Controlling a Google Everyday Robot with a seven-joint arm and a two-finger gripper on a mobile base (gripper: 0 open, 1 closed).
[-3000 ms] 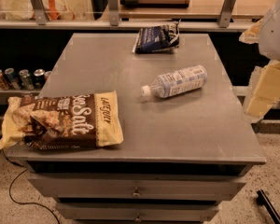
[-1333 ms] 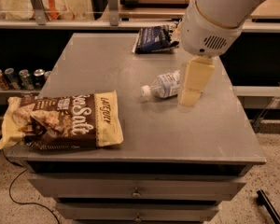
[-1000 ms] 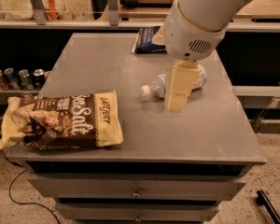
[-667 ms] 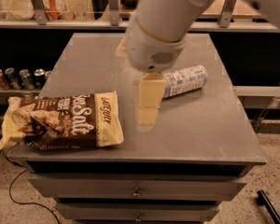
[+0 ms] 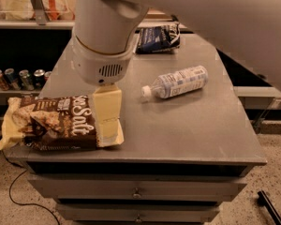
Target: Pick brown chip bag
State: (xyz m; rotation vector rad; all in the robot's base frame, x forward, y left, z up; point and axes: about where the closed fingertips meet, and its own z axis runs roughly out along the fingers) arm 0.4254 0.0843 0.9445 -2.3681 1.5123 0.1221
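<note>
The brown chip bag point(image 5: 51, 123) lies flat at the front left corner of the grey table point(image 5: 187, 130), with white "Sea Salt" lettering and cream-yellow ends. My gripper point(image 5: 107, 128) hangs from the large white arm and points down over the bag's right end, covering part of it. I cannot tell whether it touches the bag.
A clear plastic water bottle point(image 5: 178, 82) lies on its side mid-table. A smaller dark blue bag point(image 5: 158, 37) lies at the table's far edge. Several drink cans point(image 5: 18, 78) stand on a low shelf to the left. Drawers point(image 5: 136, 191) are below the tabletop.
My arm has swung from the right side of the table leftwards and toward the front, past the bottle. The gripper is now over the brown chip bag's right end. The objects have not moved.
</note>
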